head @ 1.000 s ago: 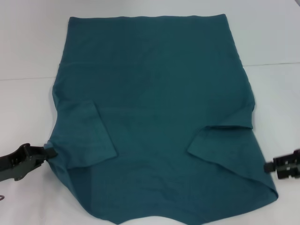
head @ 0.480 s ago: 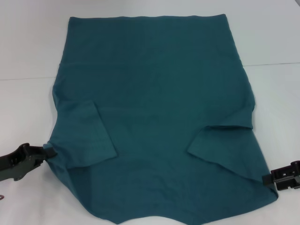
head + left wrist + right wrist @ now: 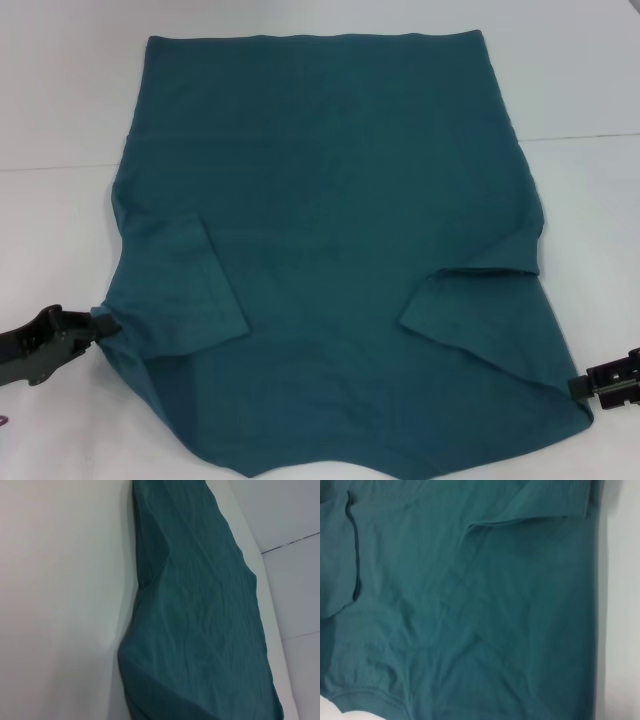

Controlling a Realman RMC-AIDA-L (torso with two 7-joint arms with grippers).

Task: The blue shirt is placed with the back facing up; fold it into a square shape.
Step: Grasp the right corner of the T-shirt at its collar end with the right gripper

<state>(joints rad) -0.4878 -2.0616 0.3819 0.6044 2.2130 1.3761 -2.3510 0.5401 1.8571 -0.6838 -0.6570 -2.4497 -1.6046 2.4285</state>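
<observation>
Bench [image 3: 60, 90]: white surface, carrying the shirt.
Blue shirt [image 3: 330, 200]: lies flat across the middle of the bench, plain side up, both sleeves folded inward over the body; hem at the far edge, collar end nearest the robot.
Left sleeve [image 3: 180, 290]: folded in, lying on the body near the left edge.
Right sleeve [image 3: 480, 315]: folded in, lying near the right edge.
Left pincer [image 3: 100, 325]: at the shirt's left edge, touching the fabric; closed, pinching the edge.
Right pincer [image 3: 578, 387]: at the shirt's near right edge, touching the fabric; grip state cannot be told.
</observation>
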